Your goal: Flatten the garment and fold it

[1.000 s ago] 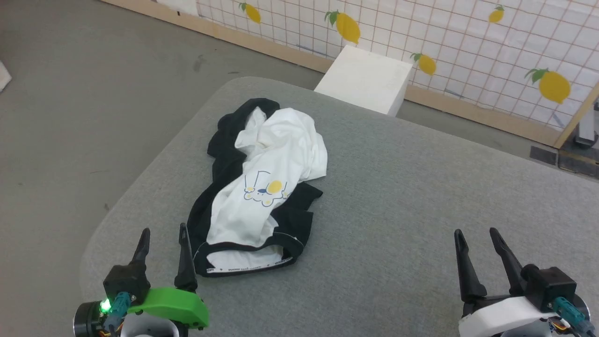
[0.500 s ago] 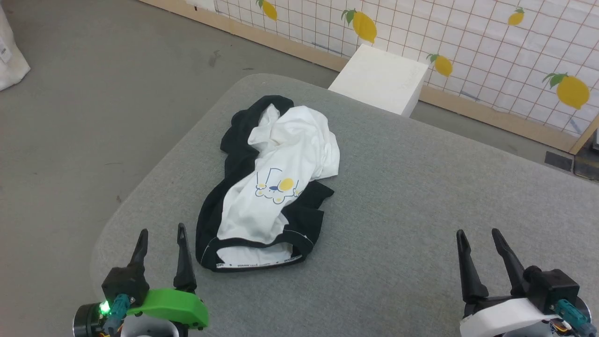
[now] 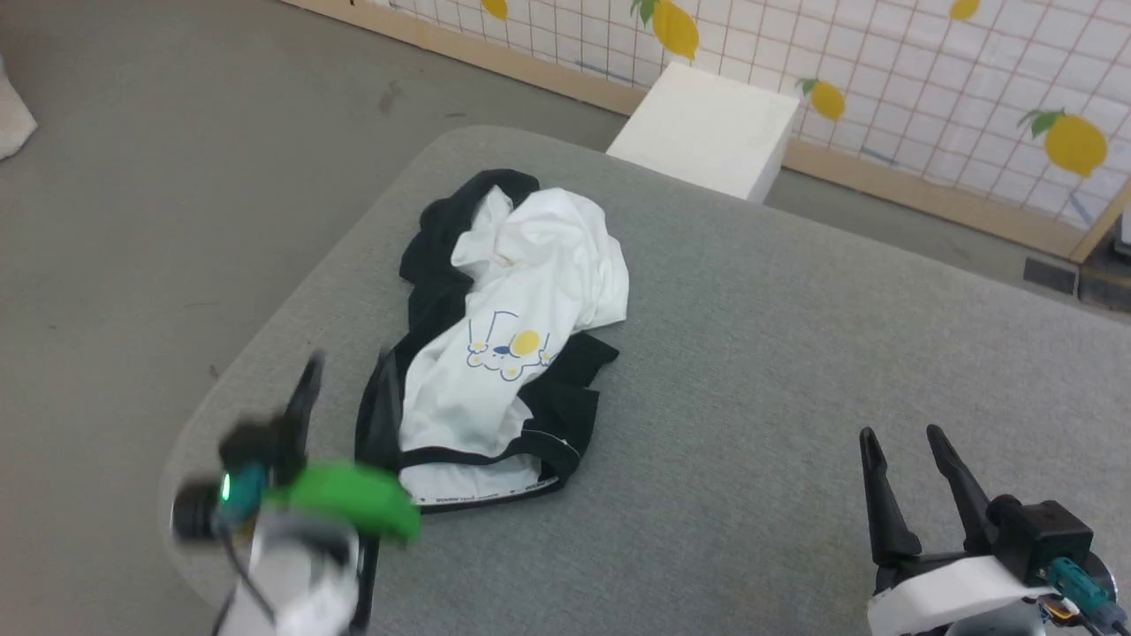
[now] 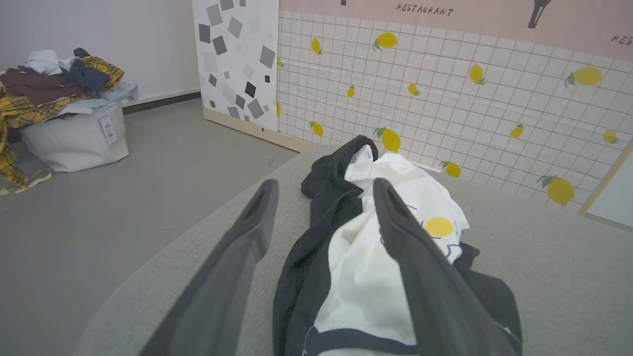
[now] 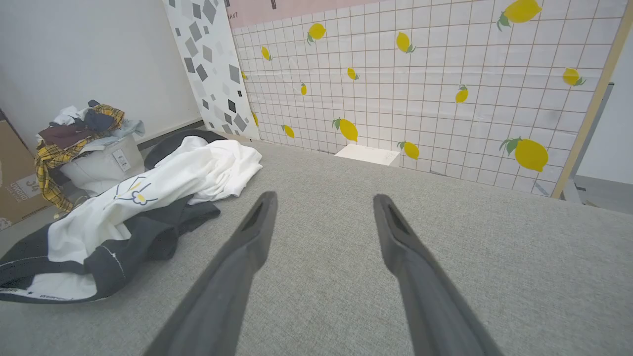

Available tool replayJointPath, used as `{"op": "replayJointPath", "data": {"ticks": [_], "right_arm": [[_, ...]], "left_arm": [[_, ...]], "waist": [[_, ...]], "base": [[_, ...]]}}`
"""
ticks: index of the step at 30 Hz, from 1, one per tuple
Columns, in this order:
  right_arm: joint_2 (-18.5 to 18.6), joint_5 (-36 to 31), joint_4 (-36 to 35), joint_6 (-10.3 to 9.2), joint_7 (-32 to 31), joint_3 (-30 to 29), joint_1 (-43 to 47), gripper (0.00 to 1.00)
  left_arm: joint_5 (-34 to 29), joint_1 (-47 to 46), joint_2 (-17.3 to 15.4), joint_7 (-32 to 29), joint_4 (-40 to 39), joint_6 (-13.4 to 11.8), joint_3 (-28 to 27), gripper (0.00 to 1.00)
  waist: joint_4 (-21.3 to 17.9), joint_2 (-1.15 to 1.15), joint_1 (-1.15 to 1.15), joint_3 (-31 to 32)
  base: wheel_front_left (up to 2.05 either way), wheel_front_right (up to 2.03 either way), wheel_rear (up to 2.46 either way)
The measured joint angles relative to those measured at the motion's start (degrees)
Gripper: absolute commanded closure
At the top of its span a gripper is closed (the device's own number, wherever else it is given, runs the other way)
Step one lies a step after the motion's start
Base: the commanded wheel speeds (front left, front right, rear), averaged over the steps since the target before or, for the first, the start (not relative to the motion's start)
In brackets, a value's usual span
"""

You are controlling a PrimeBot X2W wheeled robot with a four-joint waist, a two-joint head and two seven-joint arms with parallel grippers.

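The garment [image 3: 512,353] lies crumpled on the grey padded table [image 3: 751,353], a white shirt with black sleeves bunched along its sides and a yellow-and-blue print facing up. Its black neck trim is at the near end. My left gripper [image 3: 349,384] is open and blurred, high above the garment's near left edge; in the left wrist view the garment [image 4: 366,257] lies between and beyond the fingers. My right gripper [image 3: 901,442] stands open over bare table at the lower right, well apart from the garment [image 5: 148,198].
A white box [image 3: 707,132] stands on the floor beyond the table's far edge, before a lemon-print tiled wall [image 3: 884,53]. A white bin heaped with clothes [image 4: 64,113] sits on the floor to the left. The table's rounded left corner [image 3: 203,442] is close to my left gripper.
My left gripper has risen and moved forward to the garment's near left edge. The head camera has shifted slightly. The right gripper has held still.
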State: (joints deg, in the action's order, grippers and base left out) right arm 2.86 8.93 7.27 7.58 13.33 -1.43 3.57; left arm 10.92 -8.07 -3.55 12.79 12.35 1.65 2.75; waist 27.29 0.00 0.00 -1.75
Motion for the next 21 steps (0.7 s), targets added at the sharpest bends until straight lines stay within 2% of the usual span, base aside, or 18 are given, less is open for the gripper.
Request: {"op": "replayJointPath", "data": {"ticks": [4,6,10,12,14,17,21], "right_arm": [[-0.01,-1.41,-1.40,0.00,-1.44,-0.19,-0.41,0.00],[0.00,-2.15,-2.40,0.00,-2.44,-0.57,-0.81,0.00],[-0.01,-3.15,-3.90,0.00,-3.88,-0.83,-1.48,0.00],[-0.01,-3.82,-4.83,0.00,-4.76,-0.94,-1.71,0.00],[-0.02,-4.16,-5.61,0.00,-5.28,-1.03,-1.94,0.00],[0.00,-4.68,-6.81,-0.01,-5.88,-1.31,-2.46,0.00],[-0.01,-5.19,-8.15,-0.01,-6.84,-1.60,-2.68,0.00]], "left_arm": [[3.27,-11.71,-0.13,-5.32,4.02,2.70,0.84,0.00],[6.14,-18.54,-0.54,-14.47,9.59,3.83,2.12,0.00],[9.83,-27.69,-0.83,-29.93,18.20,4.34,3.08,0.00],[11.63,-32.70,-1.05,-40.78,23.07,4.42,4.11,0.00],[12.79,-35.85,-1.20,-46.99,25.81,4.42,4.55,0.00],[12.43,-39.41,-2.41,-53.04,29.14,4.27,5.38,0.00],[11.31,-40.44,-3.98,-57.40,33.34,2.83,6.83,0.00]], "waist": [[-1.00,0.00,0.00,-1.51],[-1.80,0.00,0.00,-2.66],[-3.38,0.00,0.00,-4.59],[-4.62,0.00,0.00,-5.86],[-5.79,0.00,0.00,-6.82],[-7.63,0.00,0.00,-8.34],[-9.98,0.00,0.00,-10.37]], "base": [[0.00,0.00,0.00],[0.00,0.00,0.00],[0.00,0.00,0.00],[0.00,0.00,0.00],[0.00,0.00,0.00],[0.00,0.00,0.00],[0.00,0.00,0.00]]}}
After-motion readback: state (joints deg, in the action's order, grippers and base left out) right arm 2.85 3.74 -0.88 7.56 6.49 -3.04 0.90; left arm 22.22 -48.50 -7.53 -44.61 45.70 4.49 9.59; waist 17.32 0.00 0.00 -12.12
